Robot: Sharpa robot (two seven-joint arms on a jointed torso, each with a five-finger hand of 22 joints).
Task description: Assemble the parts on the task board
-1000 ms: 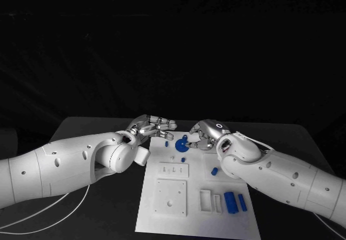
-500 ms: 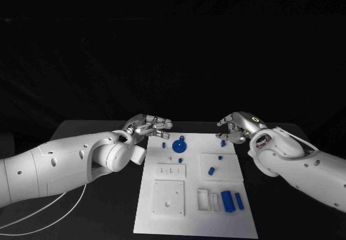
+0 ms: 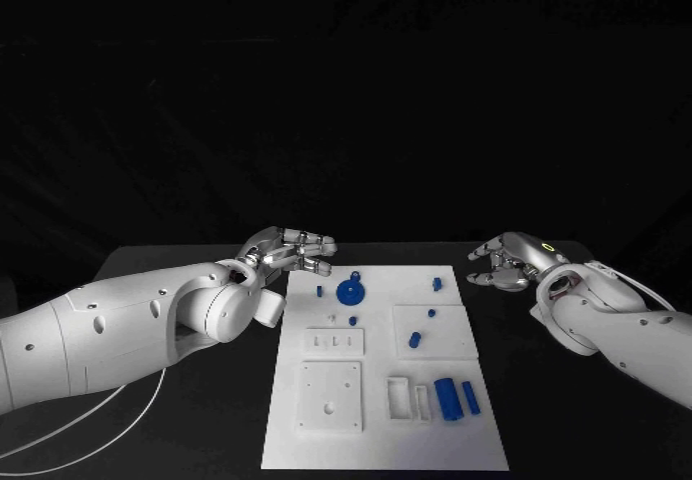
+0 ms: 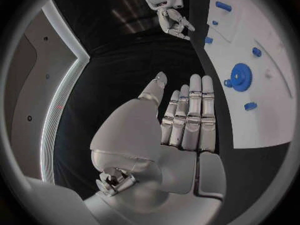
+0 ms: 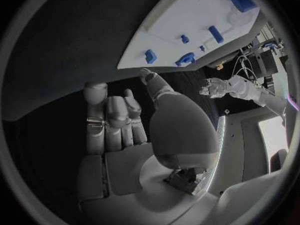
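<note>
i see my left hand [image 3: 293, 250] hovering over the black counter [image 3: 188, 400] just beside the far left corner of the task board [image 3: 382, 440], fingers straight and side by side with the thumb apart, holding nothing. my right hand [image 3: 511, 262] hangs off the board's far right corner, apart from it, fingers curled inward around nothing. both arms reach in low from the sides. on the board the blue gear [image 3: 351, 293] sits near the far end, a small blue peg [image 3: 440, 285] to its right, and two blue bars [image 3: 457, 397] lie nearer me.
</note>
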